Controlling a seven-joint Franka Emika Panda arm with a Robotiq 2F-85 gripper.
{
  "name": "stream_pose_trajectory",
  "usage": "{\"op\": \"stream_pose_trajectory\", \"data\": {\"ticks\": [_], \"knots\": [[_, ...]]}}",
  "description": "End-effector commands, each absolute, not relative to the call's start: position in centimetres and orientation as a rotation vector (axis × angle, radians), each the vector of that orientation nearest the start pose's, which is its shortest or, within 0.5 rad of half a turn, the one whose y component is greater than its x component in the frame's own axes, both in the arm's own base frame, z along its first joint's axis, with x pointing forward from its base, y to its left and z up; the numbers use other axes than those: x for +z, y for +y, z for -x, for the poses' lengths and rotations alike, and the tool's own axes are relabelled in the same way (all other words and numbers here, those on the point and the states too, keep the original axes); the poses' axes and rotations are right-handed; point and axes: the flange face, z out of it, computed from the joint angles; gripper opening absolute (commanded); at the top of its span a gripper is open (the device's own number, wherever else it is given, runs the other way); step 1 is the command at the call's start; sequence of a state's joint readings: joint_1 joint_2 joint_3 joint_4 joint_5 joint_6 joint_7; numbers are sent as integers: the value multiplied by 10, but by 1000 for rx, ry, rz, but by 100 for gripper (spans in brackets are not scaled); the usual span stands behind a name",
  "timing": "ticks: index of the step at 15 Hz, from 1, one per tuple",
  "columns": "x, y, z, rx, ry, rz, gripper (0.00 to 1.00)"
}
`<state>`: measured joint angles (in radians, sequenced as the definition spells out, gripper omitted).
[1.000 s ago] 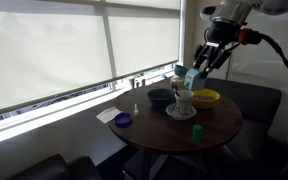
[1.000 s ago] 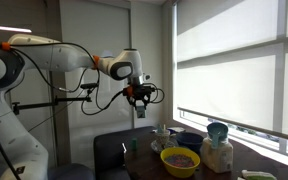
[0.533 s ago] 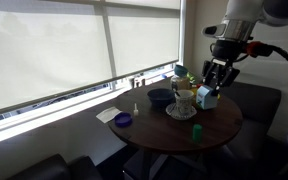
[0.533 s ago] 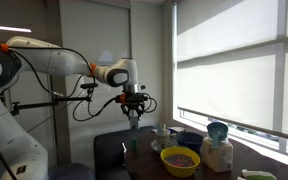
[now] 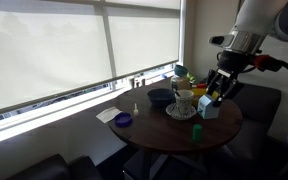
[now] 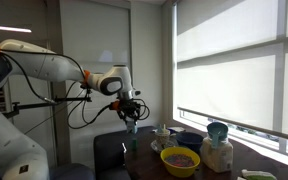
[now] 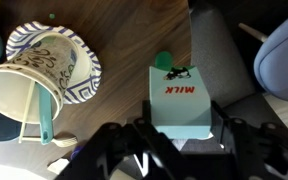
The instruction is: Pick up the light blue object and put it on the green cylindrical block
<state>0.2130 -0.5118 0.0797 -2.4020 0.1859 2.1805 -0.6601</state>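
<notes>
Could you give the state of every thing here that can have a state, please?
gripper: jaws shut on the light blue object.
light blue object: held above the table, not yet on the green cylindrical block.
green cylindrical block: upright, nothing on top.
cup: standing on the plate, teal spoon inside.
yellow bowl: not empty; contents unclear.

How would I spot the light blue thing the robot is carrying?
Find the round dark wooden table by the window, then the black end effector over its edge. Clamped in it is the pale blue box-shaped carton, lettered MILK in red. Its neighbours, the small green cylinder and the white mug, are round.
</notes>
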Motion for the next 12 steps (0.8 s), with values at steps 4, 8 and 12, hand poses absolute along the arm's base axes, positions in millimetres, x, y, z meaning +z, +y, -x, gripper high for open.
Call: {"op": "stream_pose_trajectory", "data": {"ticks": [4, 8, 12], "knots": [[521, 139, -412, -483, -1290, 2771, 31], [513, 151, -413, -490, -1338, 2779, 31], [504, 160, -408, -489, -1350, 2768, 31]]}}
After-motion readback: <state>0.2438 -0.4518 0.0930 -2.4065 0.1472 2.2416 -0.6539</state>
